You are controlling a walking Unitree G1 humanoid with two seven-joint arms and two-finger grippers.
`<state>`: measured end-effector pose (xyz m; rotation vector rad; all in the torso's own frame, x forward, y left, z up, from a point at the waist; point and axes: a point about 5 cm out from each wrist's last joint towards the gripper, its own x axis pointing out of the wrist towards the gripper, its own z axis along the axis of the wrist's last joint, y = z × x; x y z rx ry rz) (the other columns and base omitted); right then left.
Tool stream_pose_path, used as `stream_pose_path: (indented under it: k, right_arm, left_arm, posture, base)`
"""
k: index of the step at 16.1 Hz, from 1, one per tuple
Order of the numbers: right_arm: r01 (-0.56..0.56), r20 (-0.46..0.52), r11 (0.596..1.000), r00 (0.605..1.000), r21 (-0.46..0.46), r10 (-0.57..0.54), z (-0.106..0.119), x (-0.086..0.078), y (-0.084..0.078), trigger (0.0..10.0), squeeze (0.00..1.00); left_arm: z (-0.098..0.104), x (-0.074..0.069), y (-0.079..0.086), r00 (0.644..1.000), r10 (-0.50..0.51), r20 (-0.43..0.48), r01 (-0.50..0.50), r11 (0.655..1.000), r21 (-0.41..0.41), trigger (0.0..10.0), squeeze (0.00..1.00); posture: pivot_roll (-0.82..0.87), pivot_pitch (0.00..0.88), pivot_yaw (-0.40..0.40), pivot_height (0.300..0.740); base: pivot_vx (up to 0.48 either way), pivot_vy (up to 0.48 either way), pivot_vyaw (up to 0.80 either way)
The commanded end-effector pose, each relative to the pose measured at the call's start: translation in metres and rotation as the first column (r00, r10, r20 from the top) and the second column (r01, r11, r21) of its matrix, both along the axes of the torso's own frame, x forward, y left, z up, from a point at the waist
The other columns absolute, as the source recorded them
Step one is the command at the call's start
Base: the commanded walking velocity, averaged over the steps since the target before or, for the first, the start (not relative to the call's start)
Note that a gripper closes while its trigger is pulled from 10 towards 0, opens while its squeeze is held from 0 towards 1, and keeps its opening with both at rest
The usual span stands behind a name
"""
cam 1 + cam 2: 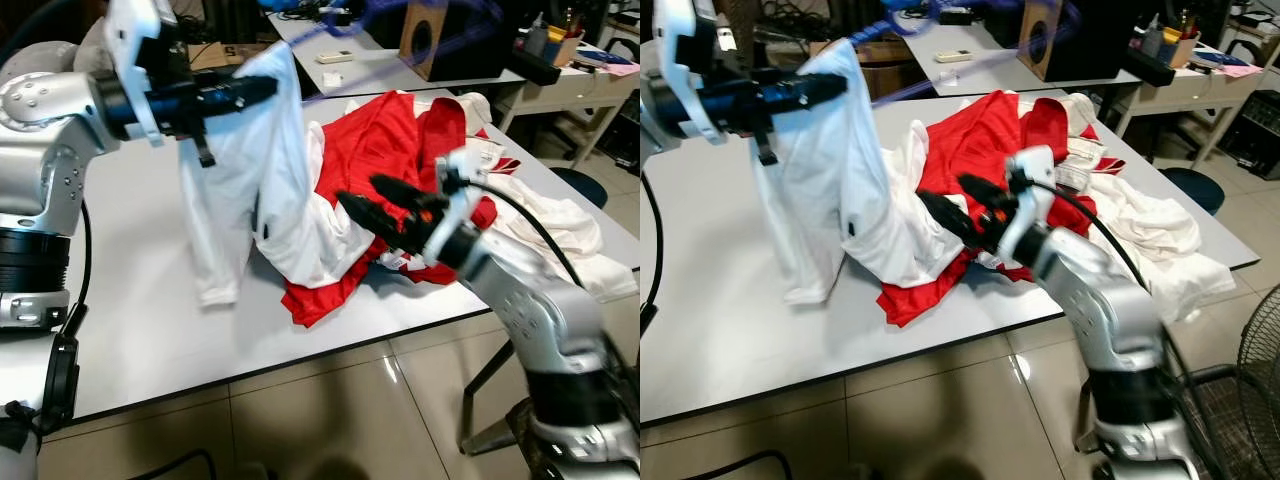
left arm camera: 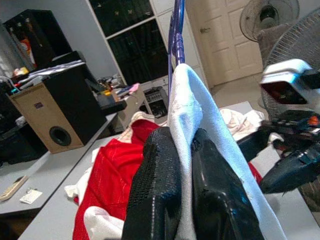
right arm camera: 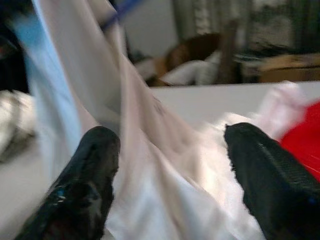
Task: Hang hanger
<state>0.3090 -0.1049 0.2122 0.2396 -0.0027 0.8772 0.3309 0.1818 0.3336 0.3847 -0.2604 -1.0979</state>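
My left gripper [image 1: 265, 88] is raised above the white table [image 1: 140, 330] and shut on the shoulder of a white garment [image 1: 250, 170]. The garment hangs from it down to the tabletop. In the left wrist view the fingers [image 2: 160, 175] pinch the white cloth, and a blue hanger [image 2: 175, 30] rises out of its top. That hanger shows as a blurred blue streak [image 1: 910, 90] beyond the gripper. My right gripper [image 1: 365, 200] is open, pointing at the lower part of the white garment, just over a red garment [image 1: 370, 140]. White cloth lies between its spread fingers [image 3: 92, 165].
A heap of red and white clothes [image 1: 560, 220] covers the table's right half. Behind stand a second desk with a remote [image 1: 335, 57] and a wooden speaker box [image 1: 430, 40]. A stool [image 1: 580, 185] and a floor fan [image 1: 1260, 370] are on the right. Tiled floor lies in front.
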Motion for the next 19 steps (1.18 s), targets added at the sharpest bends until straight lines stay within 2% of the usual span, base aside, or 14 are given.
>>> stream_pose_path:
  k: [1, 3, 5, 6, 7, 10, 14, 15, 16, 19]
  right_arm:
    - [-0.018, 0.006, 0.996, 1.0, 0.085, 0.017, 0.008, 0.005, 0.002, 10.0, 1.0]
    - [-0.036, -0.006, 0.981, 0.999, 0.192, 0.038, 0.018, 0.013, 0.008, 10.0, 1.0]
    - [-0.014, -0.031, 0.98, 0.999, 0.197, 0.02, 0.019, 0.021, 0.012, 10.0, 1.0]
    - [0.012, -0.059, 0.981, 0.998, 0.191, -0.001, 0.017, 0.027, 0.015, 10.0, 0.96]
    - [0.023, -0.082, 0.984, 0.997, 0.176, -0.009, 0.015, 0.031, 0.019, 10.0, 0.0]
    - [-0.029, -0.101, 0.993, 0.994, 0.115, 0.041, 0.011, 0.031, 0.032, 10.0, 0.0]
    - [-0.027, -0.137, 0.998, 0.99, -0.057, 0.019, -0.002, 0.03, 0.039, 10.0, 0.0]
    - [-0.013, -0.147, 0.982, 0.989, -0.188, -0.015, -0.014, 0.028, 0.039, 10.0, 0.0]
    - [-0.013, -0.163, 0.961, 0.986, -0.275, -0.033, -0.024, 0.025, 0.037, 10.0, 0.0]
    - [-0.015, -0.204, 0.936, 0.977, -0.352, -0.061, -0.038, 0.02, 0.03, 10.0, 0.0]
  left_arm:
    - [0.003, -0.005, -0.007, 1.0, -0.024, 0.012, 0.024, 0.999, 0.027, 0.0, 0.0]
    - [0.0, -0.008, -0.012, 1.0, -0.023, 0.005, 0.023, 0.999, 0.044, 0.0, 0.0]
    - [0.001, -0.012, -0.016, 0.999, -0.043, 0.001, 0.043, 0.998, 0.038, 0.0, 0.0]
    - [0.003, -0.014, -0.019, 0.998, -0.056, 0.001, 0.055, 0.998, 0.035, 0.0, 0.0]
    - [0.005, -0.016, -0.021, 0.998, -0.062, 0.009, 0.062, 0.998, 0.031, 0.0, 0.0]
    - [0.008, -0.016, -0.029, 0.997, -0.064, 0.031, 0.063, 0.998, 0.027, 0.0, 0.0]
    - [0.011, -0.013, -0.034, 0.996, -0.032, 0.077, 0.03, 0.999, 0.033, 0.0, 0.0]
    - [0.016, -0.011, -0.032, 0.994, -0.004, 0.107, 0.002, 1.0, 0.021, 0.0, 0.0]
    - [0.024, -0.009, -0.029, 0.99, 0.026, 0.14, -0.026, 1.0, 0.0, 0.0, 0.0]
    - [0.041, -0.007, -0.02, 0.976, 0.08, 0.205, -0.075, 0.997, -0.032, 0.0, 0.0]
  posture:
    - [0.16, 0.0, 0.003, 0.74]
    - [0.17, 0.0, -0.002, 0.74]
    - [0.18, 0.0, -0.006, 0.74]
    - [0.18, 0.0, -0.008, 0.74]
    - [0.18, 0.0, -0.009, 0.74]
    - [0.17, 0.0, -0.008, 0.74]
    - [0.16, 0.0, -0.001, 0.74]
    - [0.16, 0.0, 0.001, 0.74]
    - [0.16, 0.0, 0.001, 0.74]
    - [0.15, 0.0, -0.001, 0.74]
  base:
    - [0.0, 0.0, 0.0]
    - [0.0, 0.0, 0.0]
    - [0.0, 0.0, 0.0]
    - [0.0, 0.0, 0.0]
    - [0.0, 0.0, 0.0]
    - [0.0, 0.0, 0.0]
    - [0.0, 0.0, 0.0]
    - [0.0, 0.0, 0.0]
    - [0.0, 0.0, 0.0]
    - [0.0, 0.0, 0.0]
